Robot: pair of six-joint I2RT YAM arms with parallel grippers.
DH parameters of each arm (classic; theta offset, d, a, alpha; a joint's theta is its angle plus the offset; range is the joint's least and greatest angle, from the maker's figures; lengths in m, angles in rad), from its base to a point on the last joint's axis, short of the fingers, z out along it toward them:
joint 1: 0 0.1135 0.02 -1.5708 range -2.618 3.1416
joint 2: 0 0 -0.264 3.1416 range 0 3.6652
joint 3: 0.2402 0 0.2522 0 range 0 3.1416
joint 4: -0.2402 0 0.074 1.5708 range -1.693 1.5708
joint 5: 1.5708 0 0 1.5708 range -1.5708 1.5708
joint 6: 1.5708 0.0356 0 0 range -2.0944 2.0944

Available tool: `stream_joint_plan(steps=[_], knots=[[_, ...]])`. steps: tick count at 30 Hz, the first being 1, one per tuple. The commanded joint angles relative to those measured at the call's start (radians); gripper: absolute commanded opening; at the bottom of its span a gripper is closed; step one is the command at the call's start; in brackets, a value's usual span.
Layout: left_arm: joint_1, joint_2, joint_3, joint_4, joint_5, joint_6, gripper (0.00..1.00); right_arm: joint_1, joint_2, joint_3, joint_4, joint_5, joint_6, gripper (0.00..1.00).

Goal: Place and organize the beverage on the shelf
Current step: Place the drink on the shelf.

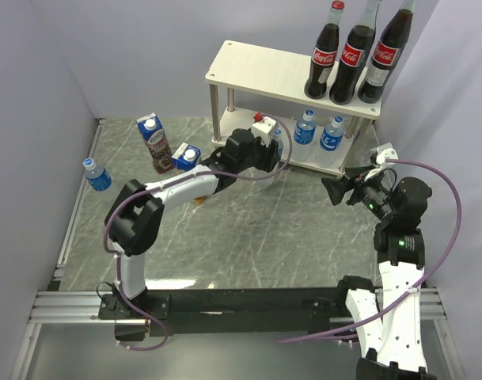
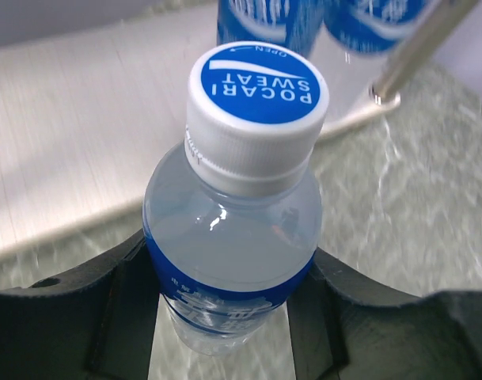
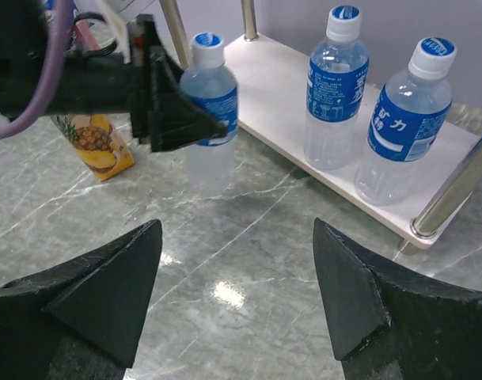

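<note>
My left gripper (image 2: 225, 317) is shut on a small blue-labelled water bottle (image 2: 233, 237), gripping its body on both sides. The bottle stands upright just in front of the left end of the shelf's lower board (image 3: 276, 83), base close to the marble. Two water bottles (image 1: 305, 127) (image 1: 332, 133) stand on that lower board. Three Coca-Cola bottles (image 1: 353, 54) stand at the right end of the shelf's top board (image 1: 256, 70). My right gripper (image 3: 237, 277) hangs open and holds nothing, high over the marble right of the shelf's front.
A grape carton (image 1: 156, 142) and a pineapple carton (image 1: 187, 156) sit left of the shelf, beside my left arm. Another water bottle (image 1: 96, 174) stands near the left wall. A metal shelf leg (image 3: 454, 190) is close to my right gripper.
</note>
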Motion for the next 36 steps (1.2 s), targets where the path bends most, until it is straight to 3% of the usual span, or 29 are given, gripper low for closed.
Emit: stream_joint_plan(steps=[1, 9, 36], knots=[[0.011, 0.013, 0.167, 0.204, -0.006, -0.006, 0.0, -0.012, -0.013, -0.005, 0.05, -0.017, 0.013, 0.83], [0.02, 0.139, 0.346, 0.204, -0.029, 0.013, 0.0, -0.013, -0.017, -0.003, 0.049, -0.023, 0.013, 0.83], [0.048, 0.355, 0.547, 0.349, -0.098, 0.028, 0.0, -0.016, -0.014, -0.014, 0.058, -0.064, 0.047, 0.83]])
